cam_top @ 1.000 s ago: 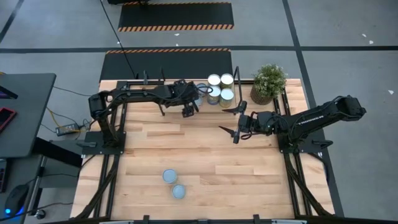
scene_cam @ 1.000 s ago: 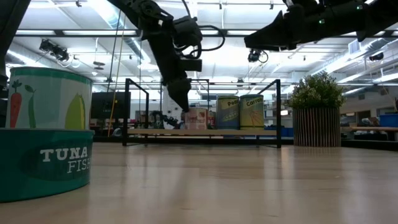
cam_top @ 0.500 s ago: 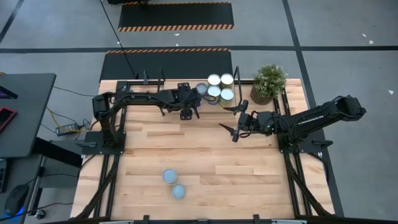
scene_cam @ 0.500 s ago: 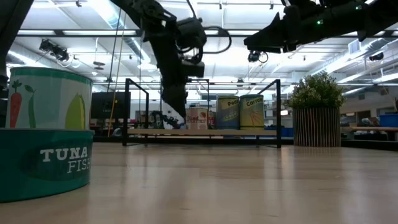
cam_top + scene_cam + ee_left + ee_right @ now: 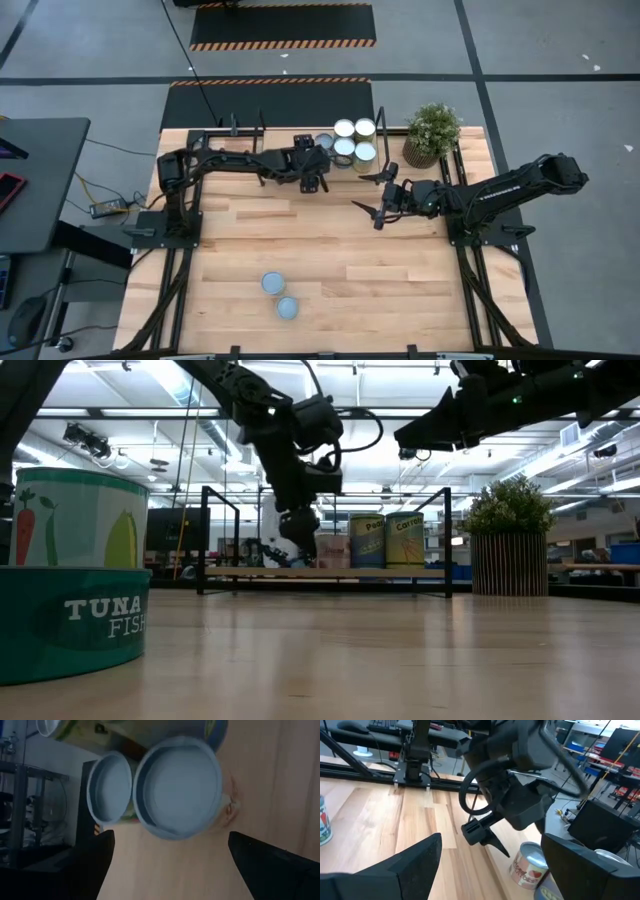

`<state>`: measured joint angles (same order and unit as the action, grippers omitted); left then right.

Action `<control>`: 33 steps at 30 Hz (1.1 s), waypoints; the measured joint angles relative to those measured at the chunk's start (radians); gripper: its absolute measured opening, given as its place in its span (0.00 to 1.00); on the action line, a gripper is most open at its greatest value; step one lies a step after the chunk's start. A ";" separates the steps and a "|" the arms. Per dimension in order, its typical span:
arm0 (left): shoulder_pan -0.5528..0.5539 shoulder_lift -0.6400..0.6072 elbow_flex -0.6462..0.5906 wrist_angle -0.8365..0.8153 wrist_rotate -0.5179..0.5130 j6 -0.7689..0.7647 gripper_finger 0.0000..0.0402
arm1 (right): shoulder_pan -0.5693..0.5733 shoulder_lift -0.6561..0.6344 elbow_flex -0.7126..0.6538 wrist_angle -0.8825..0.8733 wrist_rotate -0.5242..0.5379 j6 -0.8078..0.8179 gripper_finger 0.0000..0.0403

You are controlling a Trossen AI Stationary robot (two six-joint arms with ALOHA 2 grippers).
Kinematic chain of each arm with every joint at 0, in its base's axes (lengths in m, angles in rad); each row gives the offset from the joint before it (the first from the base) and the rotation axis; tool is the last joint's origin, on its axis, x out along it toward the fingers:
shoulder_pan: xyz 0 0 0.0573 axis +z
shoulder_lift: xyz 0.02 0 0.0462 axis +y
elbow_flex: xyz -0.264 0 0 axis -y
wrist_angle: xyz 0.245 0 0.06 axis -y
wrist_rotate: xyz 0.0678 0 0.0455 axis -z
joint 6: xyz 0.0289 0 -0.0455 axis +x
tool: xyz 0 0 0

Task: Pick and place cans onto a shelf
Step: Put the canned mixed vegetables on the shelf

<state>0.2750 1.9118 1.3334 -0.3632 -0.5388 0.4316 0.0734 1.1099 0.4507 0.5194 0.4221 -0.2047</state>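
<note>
Silver cans: six stand upright in a cluster at the far edge of the desk (image 5: 330, 250), on the shelf (image 5: 320, 571); the left-most one (image 5: 323, 143) has a red-and-white label.
Two more cans (image 5: 274, 283): on the near part of the desk, left of centre, touching or nearly so, well apart from both arms.
Key relation: the left pincer (image 5: 313, 180) hangs just near-side of the left-most shelf can, and its wrist view looks down at a slant onto that can's pale blue top (image 5: 177, 785), centred between the two fingers.
Can axis: vertical, rim up, so any grasp would be from above or across the round body.
Left pincer state: fingers spread wide, nothing between them; whether they touch the can cannot be told.
Left arm pose: stretched rightward along the far side of the desk, wrist bent downward at the shelf.
Right pincer (image 5: 378, 205): spread, empty, held above the middle of the desk, to the right of the left pincer.
Right arm pose: reaching leftward from its base, waiting.
Nearer arm: for the two near cans, neither is close; the left base looks slightly nearer, by judgement.
</note>
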 joint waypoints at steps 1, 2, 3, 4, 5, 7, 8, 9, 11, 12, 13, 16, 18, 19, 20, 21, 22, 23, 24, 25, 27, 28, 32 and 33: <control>-0.003 0.000 0.000 0.004 0.000 -0.001 0.99 | 0.000 0.000 0.000 -0.001 0.000 0.000 0.87; -0.008 0.000 0.000 -0.002 -0.002 -0.001 0.99 | 0.000 0.000 0.000 -0.001 0.000 0.000 0.87; -0.013 0.000 0.000 -0.013 -0.004 0.002 0.99 | 0.000 0.000 0.000 -0.005 0.000 0.000 0.87; -0.020 -0.002 0.000 -0.029 -0.012 0.010 0.99 | 0.000 0.000 0.000 -0.008 0.000 0.000 0.87; -0.026 -0.004 0.000 -0.043 -0.026 0.019 0.99 | 0.000 0.000 0.000 -0.009 0.000 0.000 0.87; -0.038 -0.007 0.000 -0.066 -0.069 0.030 0.99 | 0.000 0.000 0.000 -0.008 0.000 0.000 0.87; -0.043 -0.007 0.000 -0.086 -0.089 0.030 0.99 | 0.000 0.000 0.000 -0.007 0.000 0.000 0.87; -0.049 -0.007 0.000 -0.110 -0.095 0.028 0.99 | 0.000 0.000 0.000 -0.008 0.000 0.001 0.87; -0.063 -0.008 0.000 -0.163 -0.086 0.009 0.99 | 0.000 0.000 0.000 -0.018 0.000 0.008 0.87; -0.071 -0.014 0.000 -0.191 -0.074 -0.006 0.99 | 0.000 0.000 0.000 -0.024 -0.001 0.010 0.87; -0.080 -0.023 0.000 -0.220 -0.060 -0.016 0.99 | 0.000 0.000 0.000 -0.029 -0.001 0.011 0.87; -0.114 -0.072 0.000 -0.281 0.010 -0.063 0.99 | 0.000 0.000 0.000 -0.037 -0.004 0.011 0.87; -0.137 -0.120 0.000 -0.323 0.111 -0.114 0.99 | 0.000 0.000 0.000 -0.038 -0.004 0.011 0.87; -0.148 -0.147 0.000 -0.344 0.177 -0.148 0.99 | 0.000 0.000 0.000 -0.040 -0.004 0.011 0.87; -0.159 -0.176 0.000 -0.362 0.257 -0.189 0.99 | 0.000 0.000 0.000 -0.041 -0.004 0.011 0.87; -0.169 -0.201 0.000 -0.383 0.352 -0.233 0.99 | 0.000 0.000 0.000 -0.042 -0.004 0.011 0.87; -0.180 -0.223 0.001 -0.393 0.440 -0.287 0.99 | 0.000 0.000 0.000 -0.042 -0.004 0.011 0.87; -0.192 -0.244 0.001 -0.399 0.529 -0.346 0.99 | 0.000 0.000 0.000 -0.042 -0.004 0.011 0.87; -0.207 -0.260 0.001 -0.405 0.604 -0.407 0.99 | 0.000 0.000 0.000 -0.042 -0.004 0.010 0.87; -0.226 -0.274 0.001 -0.402 0.661 -0.465 0.99 | 0.000 0.000 0.000 -0.042 -0.004 0.010 0.87; -0.275 -0.289 0.001 -0.405 0.742 -0.555 0.99 | 0.000 0.000 0.000 -0.041 -0.004 0.010 0.87; -0.306 -0.291 0.001 -0.405 0.759 -0.593 0.99 | 0.000 0.000 0.000 -0.038 -0.004 0.010 0.87; -0.449 -0.278 0.002 -0.429 0.743 -0.659 0.99 | 0.000 0.000 0.000 -0.037 -0.004 0.011 0.87; -0.484 -0.272 0.002 -0.442 0.731 -0.671 0.99 | 0.000 0.000 0.000 -0.036 -0.004 0.011 0.87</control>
<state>-0.2093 1.6397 1.3350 -0.8057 0.1925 -0.2394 0.0734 1.1098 0.4507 0.4830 0.4176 -0.1940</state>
